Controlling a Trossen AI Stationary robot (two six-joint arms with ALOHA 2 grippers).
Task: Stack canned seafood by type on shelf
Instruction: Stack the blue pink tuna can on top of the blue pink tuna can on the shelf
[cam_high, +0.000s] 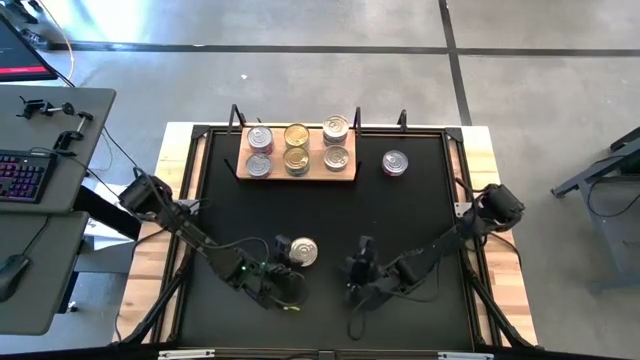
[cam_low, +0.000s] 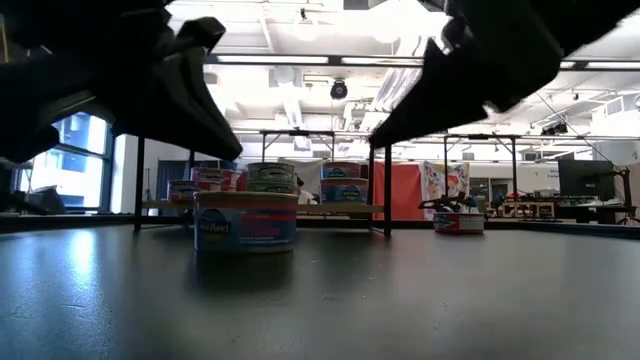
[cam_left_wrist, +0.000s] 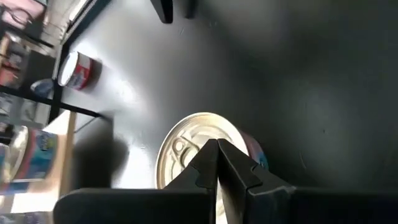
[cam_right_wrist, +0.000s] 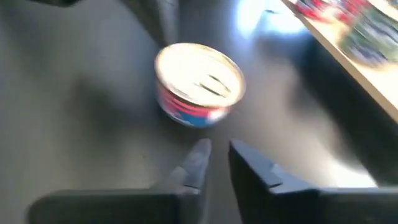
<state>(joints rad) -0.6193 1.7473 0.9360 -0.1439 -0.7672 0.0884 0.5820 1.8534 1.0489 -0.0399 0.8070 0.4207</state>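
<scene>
Silver-lidded, one can (cam_high: 302, 251) sits on the black mat (cam_high: 420, 215) just beside the left gripper (cam_high: 282, 252), whose fingers (cam_left_wrist: 211, 163) are pressed together above its lid, holding nothing. To that can's other side, the right gripper (cam_high: 362, 250) hovers with its fingers (cam_right_wrist: 198, 160) slightly apart. Well beyond both, the wooden shelf (cam_high: 296, 176) carries six cans (cam_high: 295, 147), with another can (cam_high: 395, 163) just past its right end.

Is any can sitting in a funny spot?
Yes, two. One can stands on the black mat just right of the wooden shelf, apart from the six there. Another can sits alone near the front, beside the shut left gripper. Both stand upright, nothing spilled.
</scene>
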